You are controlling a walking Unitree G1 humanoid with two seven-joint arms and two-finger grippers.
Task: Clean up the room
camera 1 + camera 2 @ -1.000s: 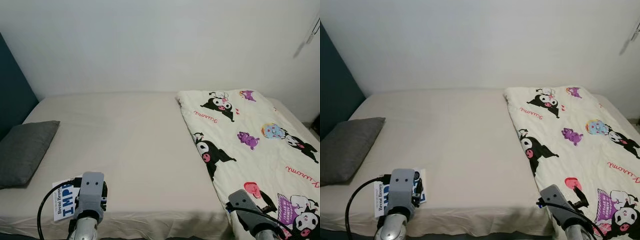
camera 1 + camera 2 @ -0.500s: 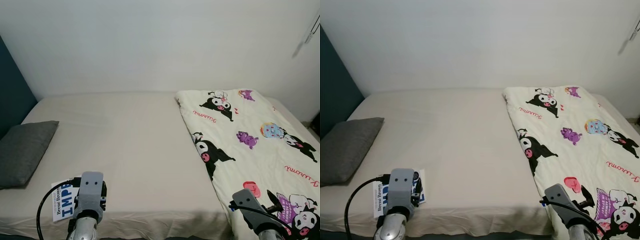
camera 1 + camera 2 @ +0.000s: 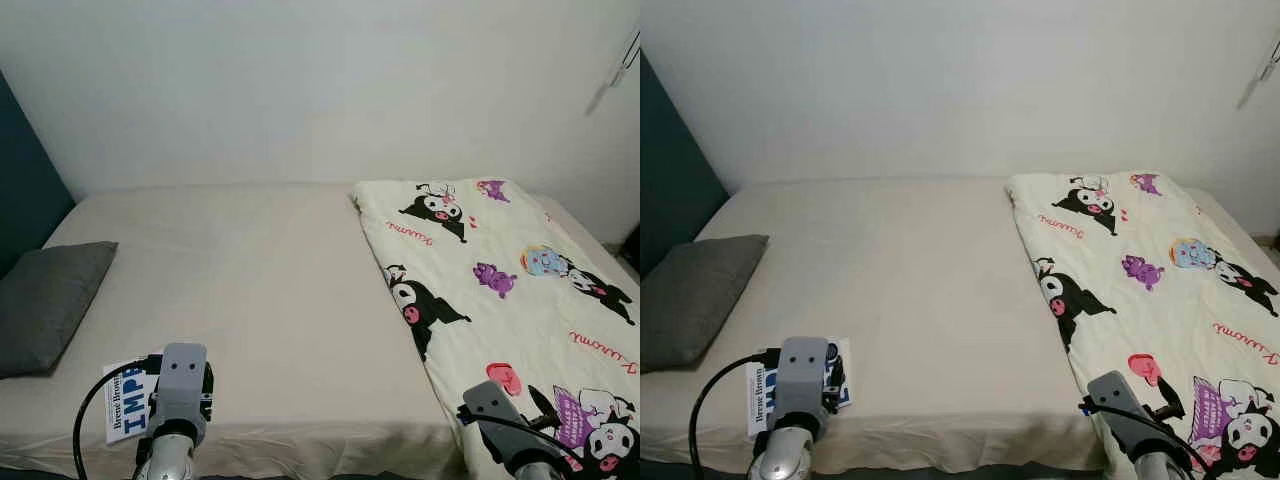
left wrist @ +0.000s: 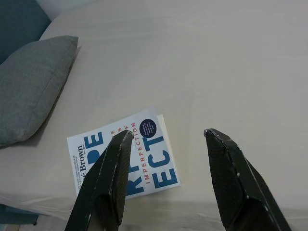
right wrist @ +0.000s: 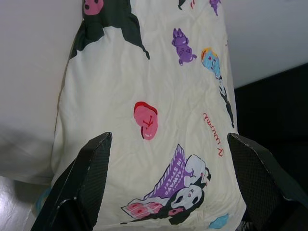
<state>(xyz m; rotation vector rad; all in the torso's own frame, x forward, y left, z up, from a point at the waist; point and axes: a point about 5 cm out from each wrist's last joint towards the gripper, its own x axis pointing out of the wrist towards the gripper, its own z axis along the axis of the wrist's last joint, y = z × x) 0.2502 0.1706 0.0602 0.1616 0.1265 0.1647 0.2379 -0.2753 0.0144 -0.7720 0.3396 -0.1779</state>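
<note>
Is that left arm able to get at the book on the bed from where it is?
Probably yes. The left gripper hangs open well above the book, which lies flat near the bed's front edge with nothing between them.

A bed with a plain beige sheet point(image 3: 250, 290) stands against a white wall point(image 3: 320, 90). On the bed's right side lies a cream blanket point(image 3: 500, 290) printed with black-and-white cartoon characters, purple figures, a pink heart and red script. At the bed's left edge rests a plain dark grey pillow point(image 3: 45, 300), beside a dark teal panel point(image 3: 25, 170). Near the pillow lies a white book point(image 4: 125, 154) with large blue letters, red lettering and a dark blue circle.
</note>
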